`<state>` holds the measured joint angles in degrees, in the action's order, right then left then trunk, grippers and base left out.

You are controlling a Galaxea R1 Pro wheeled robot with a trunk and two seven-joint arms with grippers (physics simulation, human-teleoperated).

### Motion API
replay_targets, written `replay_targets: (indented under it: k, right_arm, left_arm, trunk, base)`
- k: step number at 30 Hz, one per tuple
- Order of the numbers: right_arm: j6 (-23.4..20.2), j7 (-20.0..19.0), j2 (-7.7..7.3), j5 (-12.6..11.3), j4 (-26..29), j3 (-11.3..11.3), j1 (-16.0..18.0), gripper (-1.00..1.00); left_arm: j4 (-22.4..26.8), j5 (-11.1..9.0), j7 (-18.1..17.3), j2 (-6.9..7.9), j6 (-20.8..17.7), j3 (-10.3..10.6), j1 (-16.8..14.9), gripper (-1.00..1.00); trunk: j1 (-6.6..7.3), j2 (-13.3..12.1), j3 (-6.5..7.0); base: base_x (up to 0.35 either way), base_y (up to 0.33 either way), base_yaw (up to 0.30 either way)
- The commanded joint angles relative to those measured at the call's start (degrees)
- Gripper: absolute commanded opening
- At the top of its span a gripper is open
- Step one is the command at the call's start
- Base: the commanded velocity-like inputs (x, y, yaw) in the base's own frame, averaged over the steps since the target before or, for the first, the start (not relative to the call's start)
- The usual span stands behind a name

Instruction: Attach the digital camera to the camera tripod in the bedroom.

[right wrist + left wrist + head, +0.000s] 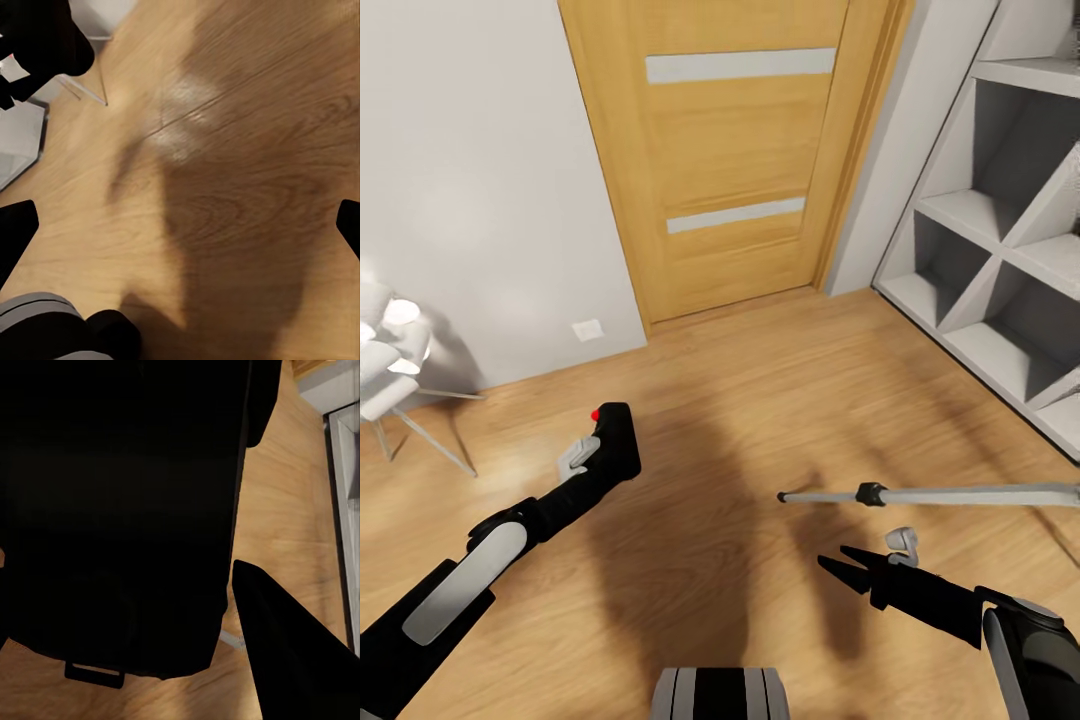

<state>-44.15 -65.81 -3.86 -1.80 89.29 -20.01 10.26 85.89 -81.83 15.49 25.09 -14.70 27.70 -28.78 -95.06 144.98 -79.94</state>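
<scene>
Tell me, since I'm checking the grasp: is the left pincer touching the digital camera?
Touching. The head view shows the left pincer closed on the digital camera, held above the floor.

Left arm extends forward and up at head view's left; left gripper [610, 450] closed around the digital camera [618, 440], held above the floor. Right arm reaches in low from the right; right gripper [845, 562] fingers spread, holding nothing

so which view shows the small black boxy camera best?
Head view: the small black boxy camera is whole, red dot up, in the left gripper. Left wrist view gives just a dark close-up. Right wrist view: unclear.
</scene>
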Motion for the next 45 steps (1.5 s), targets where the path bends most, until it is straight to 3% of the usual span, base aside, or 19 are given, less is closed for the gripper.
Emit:
replay_targets:
  k: [1,5,11,13,18,30,37,45]
  right_arm:
    - [-0.5,-0.1,0.00,-0.2,0.0,-0.1,0.0,1.00]
    - [-0.4,0.1,0.00,-0.1,-0.9,0.0,0.0,1.00]
    - [-0.4,1.8,0.00,0.9,-4.3,0.0,0.0,1.00]
    - [-0.4,2.2,0.00,1.4,-5.2,0.0,0.0,1.00]
    - [-0.4,2.6,-0.07,2.1,-6.2,-0.2,0.0,1.00]
    - [-0.4,2.9,-0.02,2.5,-7.0,-0.3,0.0,1.00]
    - [-0.3,3.0,-0.07,2.3,-7.4,-0.3,0.0,1.00]
    - [-0.3,3.8,-0.06,2.2,-7.6,-0.4,0.0,1.00]
  left_arm:
    - [0.0,-0.6,0.2,0.04,-0.1,0.1,0.0,-1.00]
    - [-1.0,-3.5,0.3,0.14,-0.3,0.1,0.0,-1.00]
    - [-5.1,-11.6,0.4,0.69,-0.5,0.0,0.0,-1.00]
    - [-5.8,-12.6,0.4,0.78,-0.5,0.0,0.0,-1.00]
    - [-6.6,-14.0,0.4,0.84,-0.5,0.0,0.0,-1.00]
    - [-6.9,-14.7,0.5,0.84,-0.7,0.0,0.0,-1.00]
    - [-6.9,-17.3,0.8,0.88,-0.9,0.0,0.0,-1.00]
    - [-7.0,-17.7,0.8,0.92,-1.0,0.0,0.0,-1.00]
  trunk:
    - [0.03,0.0,0.19]
    - [0.14,-0.1,1.07]
    - [0.29,-0.1,2.40]
    - [0.34,-0.2,2.85]
    - [0.47,-0.2,3.95]
    - [0.78,-0.4,6.61]
    - [0.96,-0.5,8.16]
    - [1.17,-0.6,9.94]
  base:
    - [0.000,0.000,0.000]
    - [0.000,0.000,0.000]
    - [0.000,0.000,0.000]
    - [0.000,0.000,0.000]
    - [0.000,0.000,0.000]
    - [0.000,0.000,0.000]
    - [0.000,0.000,0.000]
    - [0.000,0.000,0.000]
